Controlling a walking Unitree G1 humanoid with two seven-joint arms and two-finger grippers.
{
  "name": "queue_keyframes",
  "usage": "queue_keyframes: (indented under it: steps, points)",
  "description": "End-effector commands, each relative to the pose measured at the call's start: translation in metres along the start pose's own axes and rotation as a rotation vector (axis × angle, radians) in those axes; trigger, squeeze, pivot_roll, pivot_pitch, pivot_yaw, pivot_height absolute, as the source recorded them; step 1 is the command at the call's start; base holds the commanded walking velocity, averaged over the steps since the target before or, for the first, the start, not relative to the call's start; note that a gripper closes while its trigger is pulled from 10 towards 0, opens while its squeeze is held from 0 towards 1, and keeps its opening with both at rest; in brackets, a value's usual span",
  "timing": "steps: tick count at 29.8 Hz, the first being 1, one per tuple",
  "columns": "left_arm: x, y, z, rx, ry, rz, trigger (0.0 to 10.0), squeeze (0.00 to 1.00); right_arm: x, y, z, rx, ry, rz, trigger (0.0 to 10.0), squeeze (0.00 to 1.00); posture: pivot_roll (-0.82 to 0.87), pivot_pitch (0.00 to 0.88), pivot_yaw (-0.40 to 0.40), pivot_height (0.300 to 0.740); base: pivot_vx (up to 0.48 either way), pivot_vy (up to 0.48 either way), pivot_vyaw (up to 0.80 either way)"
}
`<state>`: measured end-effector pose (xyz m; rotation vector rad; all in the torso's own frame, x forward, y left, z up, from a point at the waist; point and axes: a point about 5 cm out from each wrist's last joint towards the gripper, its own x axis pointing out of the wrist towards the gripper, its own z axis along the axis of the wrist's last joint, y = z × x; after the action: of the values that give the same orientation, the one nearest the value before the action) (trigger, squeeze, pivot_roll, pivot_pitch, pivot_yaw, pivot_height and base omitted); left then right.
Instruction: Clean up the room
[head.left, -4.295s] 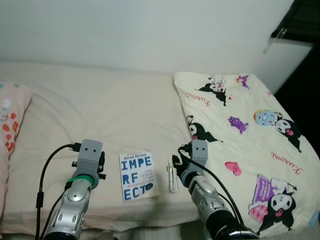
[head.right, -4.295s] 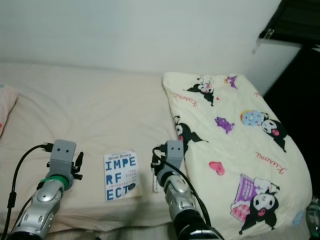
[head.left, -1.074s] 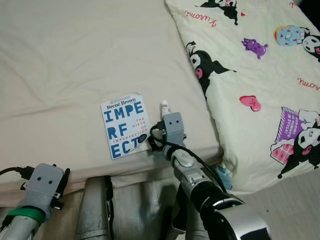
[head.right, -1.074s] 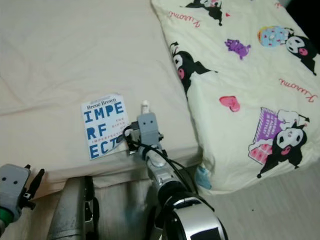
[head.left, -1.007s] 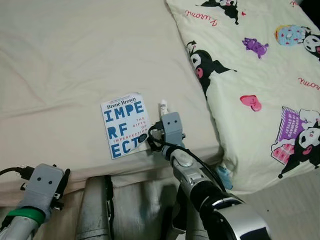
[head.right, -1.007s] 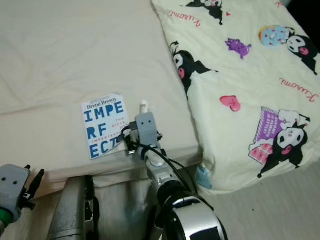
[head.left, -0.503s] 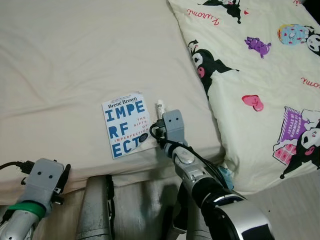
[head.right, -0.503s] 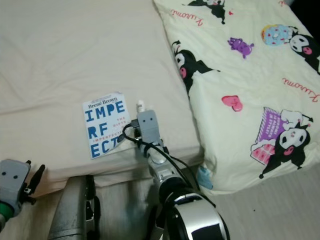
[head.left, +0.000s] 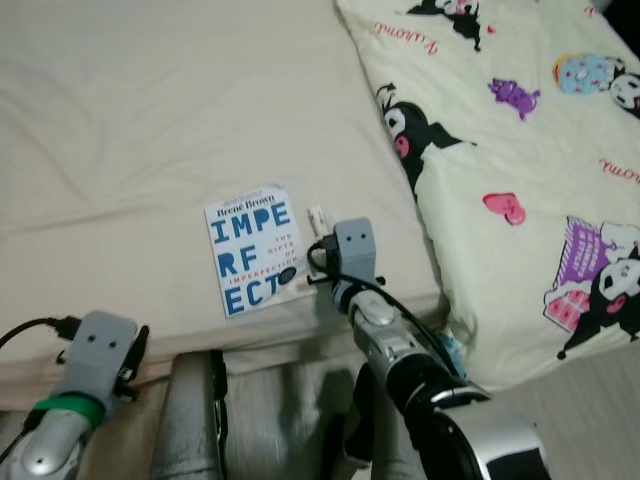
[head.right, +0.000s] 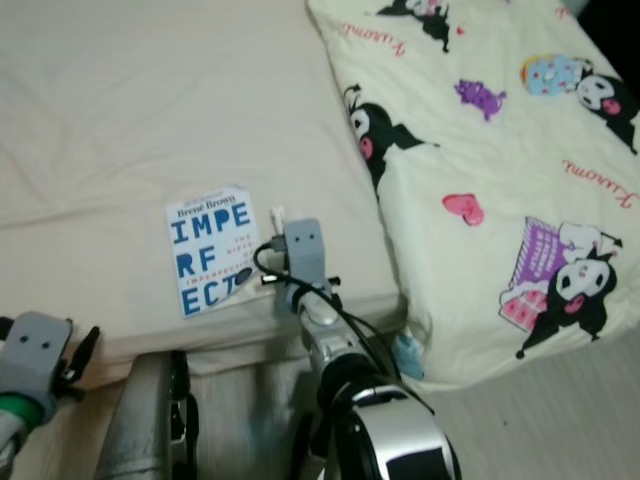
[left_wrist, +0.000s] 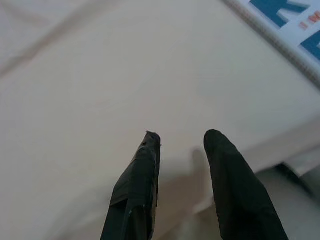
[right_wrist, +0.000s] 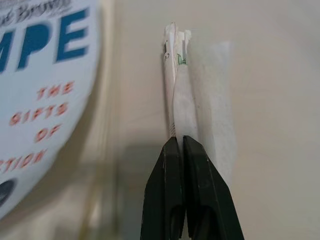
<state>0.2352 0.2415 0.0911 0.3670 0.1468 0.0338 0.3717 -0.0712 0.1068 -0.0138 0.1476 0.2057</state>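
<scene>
A small white tube (right_wrist: 175, 95) in a clear wrapper lies on the beige bed sheet (head.left: 150, 120), just right of a white book (head.left: 250, 250) with blue letters. My right gripper (right_wrist: 179, 141) reaches over the bed's front edge, and its fingers are pressed together on the tube's near end. In the left eye view its wrist block (head.left: 352, 245) covers most of the tube, leaving the far tip (head.left: 317, 214) showing. My left gripper (left_wrist: 182, 135) hangs open and holds nothing, low at the mattress edge to the left (head.left: 100, 345). A corner of the book (left_wrist: 295, 25) appears ahead of it.
A cream duvet (head.left: 520, 150) printed with cartoon figures covers the bed's right half and drapes over the edge. A small blue object (head.left: 449, 352) pokes out under it. My grey legs (head.left: 190, 420) stand against the bed front. Pale floor (head.left: 590, 420) lies at the lower right.
The camera has tilted down towards the bed's edge. My right gripper has closed in on the tube, whose far tip has swung slightly left. My left arm dropped to the mattress edge.
</scene>
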Motion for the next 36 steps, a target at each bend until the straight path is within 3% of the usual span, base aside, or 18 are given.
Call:
queue_keyframes:
  steps: [1, 13, 18, 19, 21, 22, 29, 36]
  points:
    - [-0.001, -0.009, -0.010, -0.004, 0.033, -0.016, 10.0, 0.00, -0.003, -0.007, -0.009, 0.038, 0.024, -0.030, 0.0, 0.00, 0.20, 0.187, -0.050, 0.586, 0.000, 0.000, 0.00]
    - [0.035, -0.039, 0.002, -0.061, -0.011, -0.035, 10.0, 0.00, -0.013, -0.043, -0.014, 0.131, -0.054, -0.150, 0.0, 0.00, 0.13, 0.052, -0.048, 0.586, 0.000, 0.000, 0.00]
    - [0.046, -0.056, 0.006, -0.133, 0.002, -0.005, 10.0, 0.00, -0.027, -0.044, -0.027, 0.157, -0.120, -0.119, 0.0, 0.00, 0.09, 0.005, -0.047, 0.586, 0.000, 0.000, 0.00]
    - [0.049, -0.060, 0.007, -0.140, 0.008, -0.003, 10.0, 0.00, -0.031, -0.043, -0.032, 0.157, -0.120, -0.105, 2.9, 0.00, 0.09, 0.005, -0.047, 0.586, 0.000, 0.000, 0.00]
    - [0.050, -0.062, 0.008, -0.140, 0.011, -0.004, 10.0, 0.00, -0.033, -0.043, -0.035, 0.156, -0.116, -0.098, 2.9, 0.00, 0.08, 0.006, -0.046, 0.586, 0.000, 0.000, 0.00]
    - [0.055, -0.066, 0.009, -0.142, 0.013, -0.008, 10.0, 0.00, -0.037, -0.041, -0.045, 0.104, -0.073, -0.082, 10.0, 0.00, 0.07, 0.000, -0.040, 0.586, 0.000, 0.000, 0.00]
    - [0.058, -0.072, 0.014, -0.109, -0.011, -0.028, 10.0, 0.00, -0.040, -0.039, -0.052, 0.138, -0.046, -0.061, 10.0, 0.00, 0.06, 0.007, -0.033, 0.586, 0.000, 0.000, 0.00]
    - [0.056, -0.073, 0.014, -0.094, -0.031, -0.022, 10.0, 0.00, -0.042, -0.036, -0.053, 0.122, -0.048, -0.058, 10.0, 0.00, 0.05, 0.006, -0.020, 0.616, 0.000, 0.000, 0.00]
